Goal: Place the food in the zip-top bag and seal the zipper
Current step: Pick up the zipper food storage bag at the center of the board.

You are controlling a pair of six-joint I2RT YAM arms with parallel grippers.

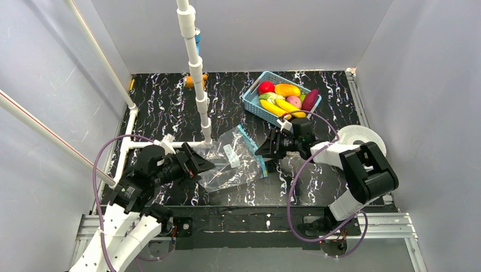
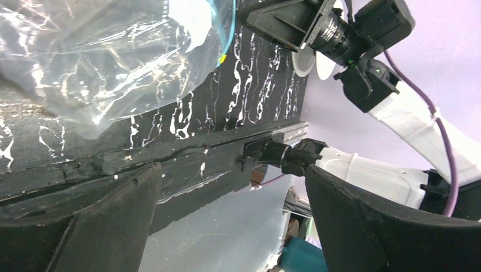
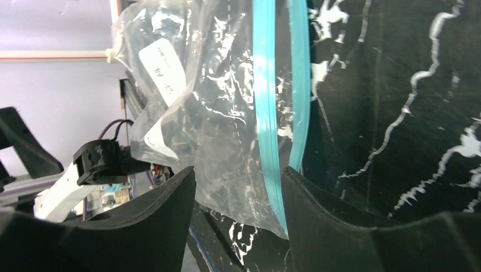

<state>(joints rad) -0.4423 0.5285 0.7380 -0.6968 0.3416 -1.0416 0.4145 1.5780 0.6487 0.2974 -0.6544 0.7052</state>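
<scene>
**Top external view.** The zip-top bag (image 1: pixel 232 161) is seen lying flat on the black, white-veined table (image 1: pixel 170 107), between the two grippers. It is clear and crinkled, with a small white label (image 1: pixel 231 154) near its middle. The teal-blue zipper (image 1: pixel 252 150) runs along the edge turned towards the right gripper (image 1: pixel 262 150). The left gripper (image 1: pixel 205 164) is placed at the opposite edge. The food is held in a light-blue lattice basket (image 1: pixel 248 102), well apart from the bag, at the back, just right of centre. A red piece (image 1: pixel 265 87), an orange mango (image 1: pixel 287 89), yellow bananas (image 1: pixel 281 107), a pink piece (image 1: pixel 293 101) and a purple piece (image 1: pixel 310 100) are distinguished.

**Left wrist view.** The left jaws are shown spread wide, with nothing between them. The bag's glossy, wrinkled film is seen ahead on the table.

**Right wrist view.** The right jaws are shown parted. The zipper appears as two teal strips separated by a gap, descending with the bag's corner into the space between the fingers (image 3: pixel 340 226). Contact with either finger cannot be told.
</scene>
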